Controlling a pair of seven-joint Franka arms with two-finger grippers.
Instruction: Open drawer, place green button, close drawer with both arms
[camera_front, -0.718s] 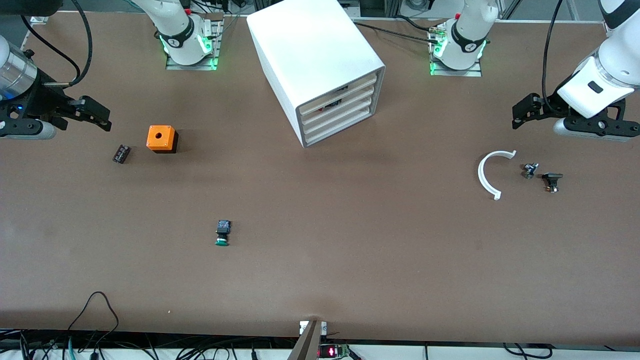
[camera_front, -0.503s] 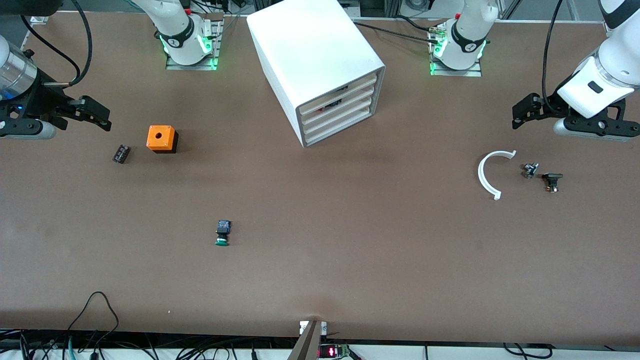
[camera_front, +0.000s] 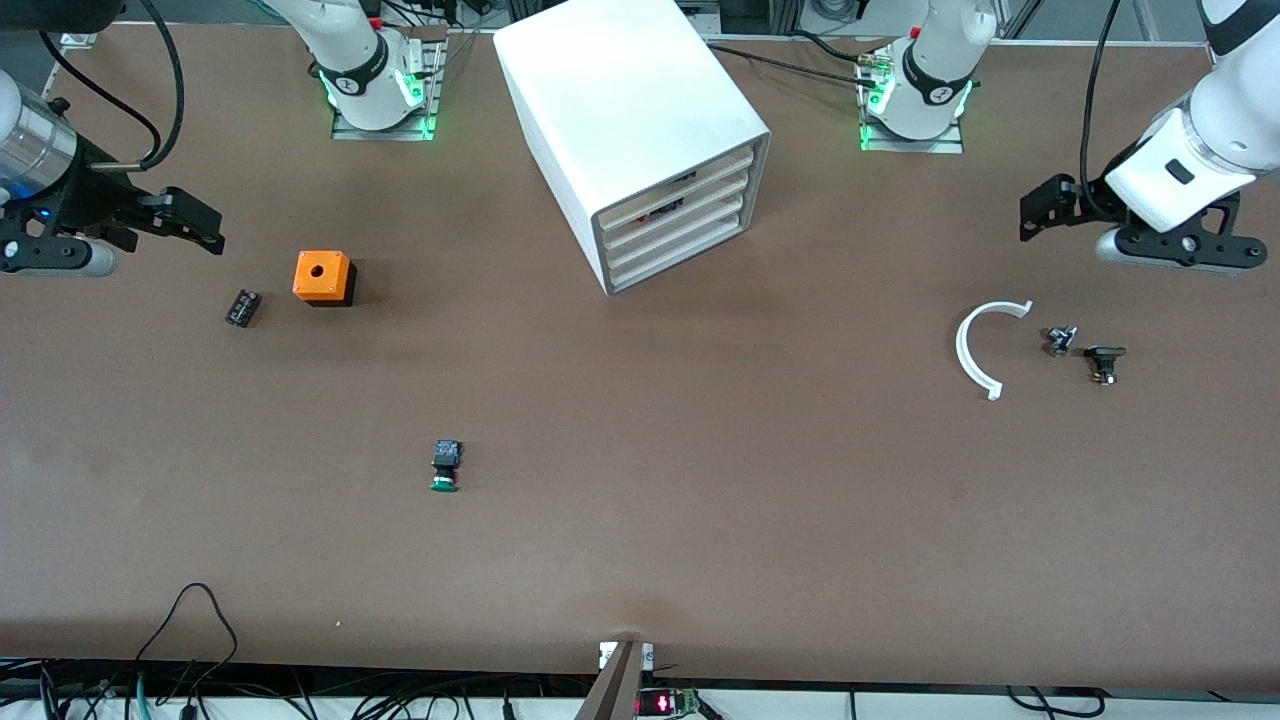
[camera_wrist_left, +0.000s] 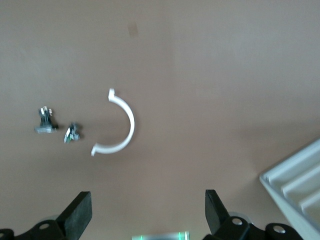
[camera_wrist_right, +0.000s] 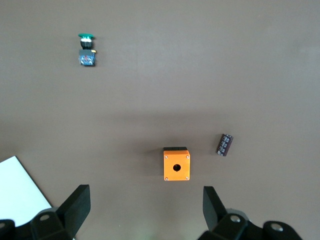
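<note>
Even overhead light fills the scene. The cabinet (camera_front: 630, 130) top glares white, its shadow falling toward six o'clock on the counter (camera_front: 700, 480). The left wrist view is soft, slightly blurred; the right wrist view is sharper.

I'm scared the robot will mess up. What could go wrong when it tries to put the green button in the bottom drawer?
The drawer is shut and sits flush under three look-alike drawers, so the open left gripper might pull the wrong one or shove the light-looking cabinet.

The button is small and lying on its side, so it could roll or slip from the open right gripper.

Both arms must meet at the cabinet and could bump.
</note>
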